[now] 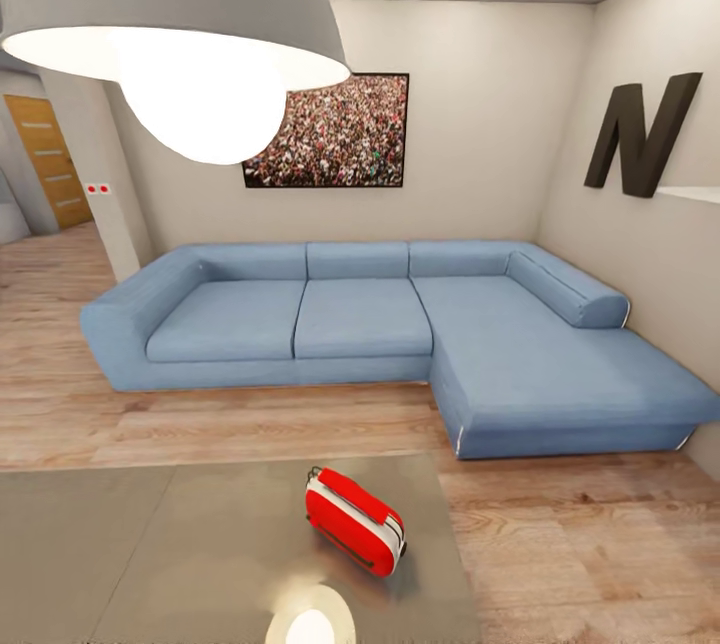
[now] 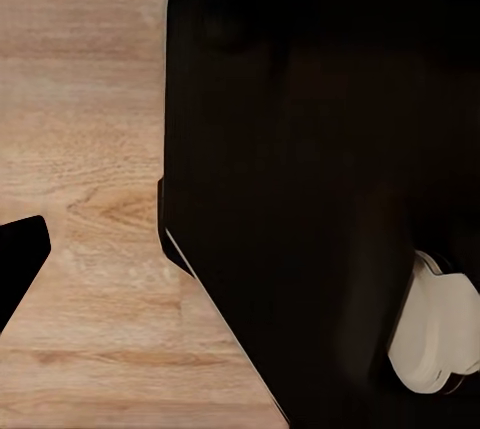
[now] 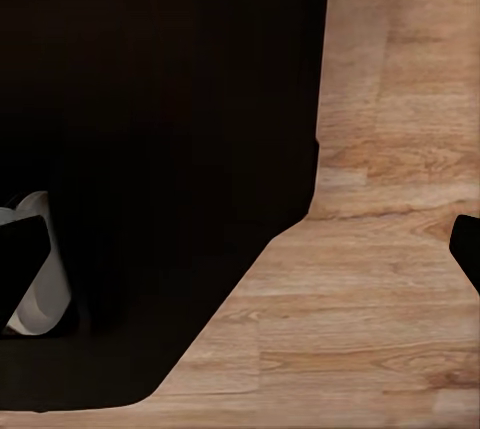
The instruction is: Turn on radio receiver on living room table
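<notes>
- still the approach step: radio (image 1: 355,520) lies tipped on the surface (image 1: 150,544), nowhere near either arm's fingers
- next: roll closer, reach for the dial
- fingers' state: can't tell

The table (image 1: 150,544) is cut off at the frame's bottom edge; the radio receiver (image 1: 355,521) perhaps hides its dial.

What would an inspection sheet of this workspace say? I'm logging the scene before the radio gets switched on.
Surface: glossy grey table, a lamp glare on it.
Job's things: red radio receiver lying tilted near the table's right edge.
Clutter: nothing seen.
Grippers: left and right, dark finger tips at wrist view edges over the wood floor; state unclear.
Cables: nothing seen.
Surroundings: blue sofa, crowd picture, hanging lamp, letter N.
</notes>
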You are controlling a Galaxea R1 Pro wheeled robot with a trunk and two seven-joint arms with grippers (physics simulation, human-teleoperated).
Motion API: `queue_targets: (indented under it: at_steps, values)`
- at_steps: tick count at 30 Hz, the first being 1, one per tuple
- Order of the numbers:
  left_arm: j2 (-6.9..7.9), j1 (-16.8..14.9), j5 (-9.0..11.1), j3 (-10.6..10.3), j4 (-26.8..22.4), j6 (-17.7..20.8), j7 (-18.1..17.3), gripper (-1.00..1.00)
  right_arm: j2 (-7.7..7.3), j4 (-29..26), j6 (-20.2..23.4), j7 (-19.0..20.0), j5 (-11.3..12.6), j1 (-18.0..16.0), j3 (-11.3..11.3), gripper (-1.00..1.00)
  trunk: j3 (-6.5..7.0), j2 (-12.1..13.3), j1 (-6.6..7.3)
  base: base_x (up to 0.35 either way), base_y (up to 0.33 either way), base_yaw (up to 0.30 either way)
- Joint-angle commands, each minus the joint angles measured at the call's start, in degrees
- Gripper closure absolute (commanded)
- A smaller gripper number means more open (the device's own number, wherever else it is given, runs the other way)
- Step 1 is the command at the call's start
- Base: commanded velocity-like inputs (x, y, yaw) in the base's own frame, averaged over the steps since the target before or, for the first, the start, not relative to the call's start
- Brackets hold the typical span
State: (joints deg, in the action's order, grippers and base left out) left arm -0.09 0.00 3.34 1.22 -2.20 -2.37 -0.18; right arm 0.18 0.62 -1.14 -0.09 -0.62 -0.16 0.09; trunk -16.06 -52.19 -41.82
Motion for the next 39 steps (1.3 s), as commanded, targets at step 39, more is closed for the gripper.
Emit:
queue_targets:
  at_steps: [39]
  values:
    - [-0.04, 0.00, 0.16, 0.06, 0.00, 0.00, 0.08, -1.00, 0.00, 0.00, 0.00, 0.00, -0.06, -0.02, 0.00, -1.00, -3.62, 0.00, 0.00, 0.000, 0.000, 0.000]
